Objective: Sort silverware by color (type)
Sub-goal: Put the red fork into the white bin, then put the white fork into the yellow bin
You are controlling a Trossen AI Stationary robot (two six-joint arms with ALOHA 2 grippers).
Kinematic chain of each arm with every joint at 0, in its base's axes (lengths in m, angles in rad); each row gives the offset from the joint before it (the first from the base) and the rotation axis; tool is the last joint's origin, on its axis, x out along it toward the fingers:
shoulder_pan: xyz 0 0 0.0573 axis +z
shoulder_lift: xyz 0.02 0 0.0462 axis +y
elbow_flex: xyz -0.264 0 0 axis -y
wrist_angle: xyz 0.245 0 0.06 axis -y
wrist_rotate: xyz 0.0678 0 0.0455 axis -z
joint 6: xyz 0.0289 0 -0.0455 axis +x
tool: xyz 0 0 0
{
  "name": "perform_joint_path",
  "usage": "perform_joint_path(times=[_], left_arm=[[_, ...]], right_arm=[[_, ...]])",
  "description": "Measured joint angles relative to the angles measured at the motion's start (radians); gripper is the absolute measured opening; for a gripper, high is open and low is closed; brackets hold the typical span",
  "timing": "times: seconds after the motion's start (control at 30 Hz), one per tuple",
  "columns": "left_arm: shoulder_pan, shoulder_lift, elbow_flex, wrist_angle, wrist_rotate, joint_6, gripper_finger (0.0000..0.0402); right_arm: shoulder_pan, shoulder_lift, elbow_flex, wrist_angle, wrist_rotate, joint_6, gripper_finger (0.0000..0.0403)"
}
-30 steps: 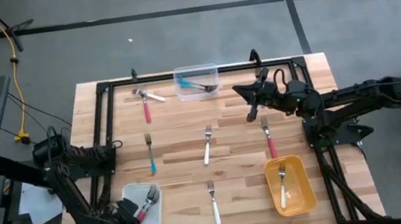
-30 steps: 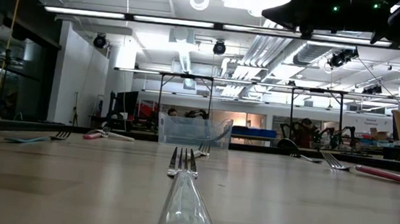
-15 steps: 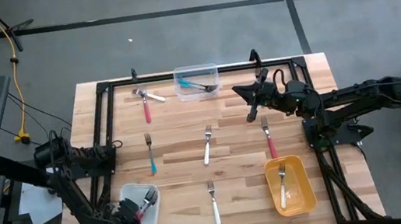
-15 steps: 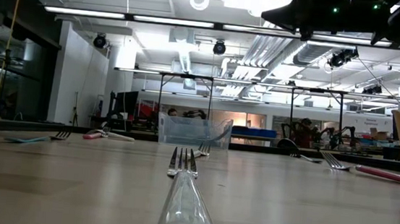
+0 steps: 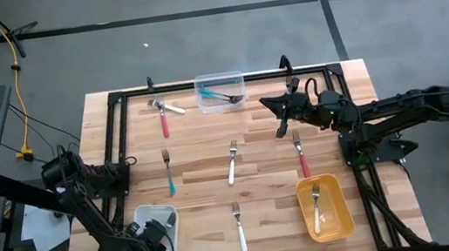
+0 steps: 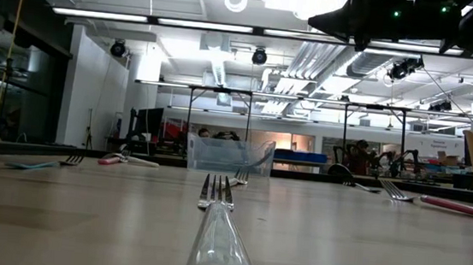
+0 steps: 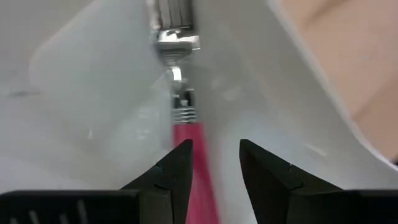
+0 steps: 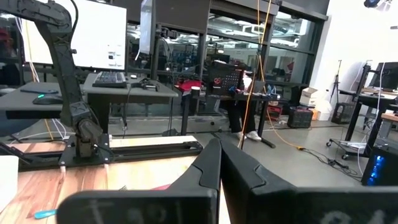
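Note:
My left gripper (image 5: 154,239) is at the near left corner, low over the white tray (image 5: 154,212), and open. In the left wrist view a fork lies in the tray (image 7: 93,93), its pink handle (image 7: 186,134) running back between the fingers of my left gripper (image 7: 213,148) and its metal head (image 7: 174,25) pointing away. My right gripper (image 5: 270,106) hangs shut above the far right of the table, beside a pink-handled fork (image 5: 302,157) lying flat. My right gripper's fingers (image 8: 219,163) meet in the right wrist view. My left gripper has its fingers on either side of the fork's pink handle (image 7: 189,146), reaching along it. The handle lies close to one finger (image 7: 174,163). I cannot tell whether they touch. The fork rests in the tray.
Loose forks lie on the wood: pink (image 5: 164,122) and white (image 5: 173,108) far left, teal (image 5: 169,174), white (image 5: 231,161), white (image 5: 239,227). A clear bin (image 5: 220,92) holds a teal fork, and a yellow bin (image 5: 324,206) holds one fork. Black frame rails edge the table.
My left gripper has moved only slightly and is still over the white tray. The fork handle seen in the tray from above is now covered by the gripper. My right arm has kept still.

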Motion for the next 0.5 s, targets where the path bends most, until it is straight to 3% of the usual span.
perform_joint_path(times=[0.23,0.5], left_arm=[[0.062,-0.062,0.08,-0.011,0.013,0.298,0.0099],[0.201,-0.188,0.077,-0.009,-0.225,0.776,0.001]], right_arm=[[0.0,0.0,0.0,-0.006,0.0,0.0,0.0],[0.001,0.0,0.0,-0.049,0.0,0.026,0.0]])
